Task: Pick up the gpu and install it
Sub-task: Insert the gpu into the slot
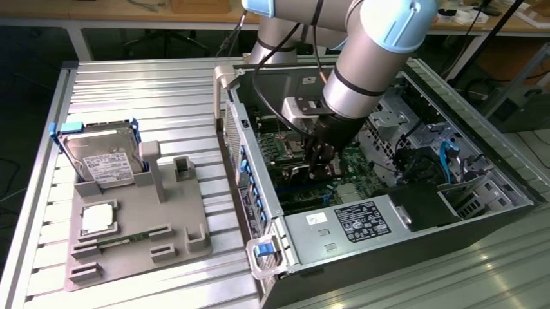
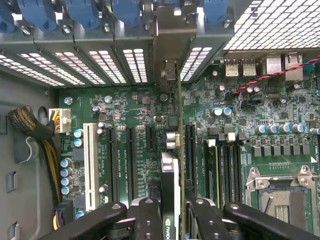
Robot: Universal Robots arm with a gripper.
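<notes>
wrist view: gpu (image 2: 171, 190) upright between fingers (image 2: 146, 220), inside computer case (image 2: 30, 165)

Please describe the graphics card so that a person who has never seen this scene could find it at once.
Look inside the open computer case, on the exterior view's right, where the arm reaches down. The graphics card stands on edge between the fingers of the black pincer, above the green motherboard. Unlike the empty slots beside it, it is a thin upright board ending in a metal bracket.

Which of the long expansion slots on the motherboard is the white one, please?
It is the white slot, the outermost of the row, on the side where the yellow and black power cables run; the other long slots are black.
</notes>
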